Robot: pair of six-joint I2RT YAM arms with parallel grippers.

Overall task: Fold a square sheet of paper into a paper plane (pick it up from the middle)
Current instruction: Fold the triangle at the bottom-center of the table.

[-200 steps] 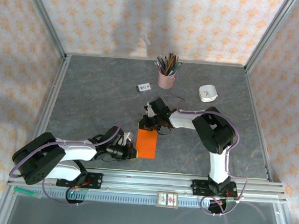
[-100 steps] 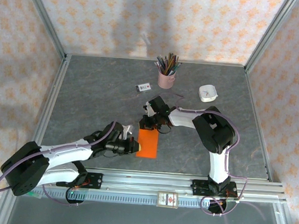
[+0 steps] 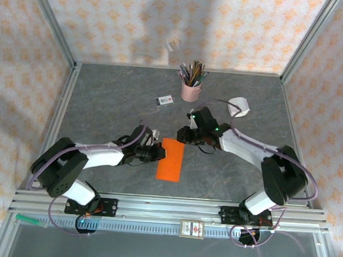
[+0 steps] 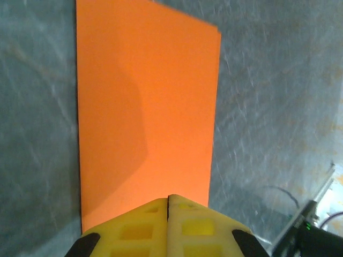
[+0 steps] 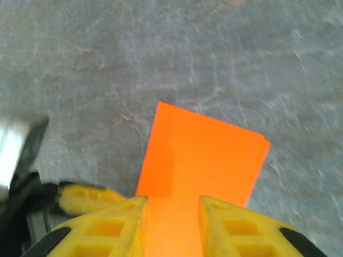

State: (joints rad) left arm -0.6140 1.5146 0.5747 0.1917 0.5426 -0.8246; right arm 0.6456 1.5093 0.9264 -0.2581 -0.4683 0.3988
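Looking down from the top camera, I see the orange sheet of paper (image 3: 170, 159) lying flat on the grey table (image 3: 102, 106), just near of the middle, as a long narrow rectangle running near to far. The left gripper (image 3: 160, 153) comes in from the left and sits at the paper's left edge. The right gripper (image 3: 185, 138) reaches in from the right, at the paper's far right corner. Further back stand a pink cup (image 3: 191, 91) of pencils, a small white card (image 3: 164, 100) to its left and a white dish (image 3: 238, 106) to its right, all well apart from the paper.

On the left wrist camera, the yellow fingers (image 4: 144, 225) are pressed together with no gap, their tips over the paper's edge. I cannot tell whether they pinch any paper or only touch it. The sheet stretches away from them, flat on the table.

On the right wrist camera, the two fingers (image 5: 107, 225) stand apart, released, and the orange paper shows through the gap between them, lying flat on the table.
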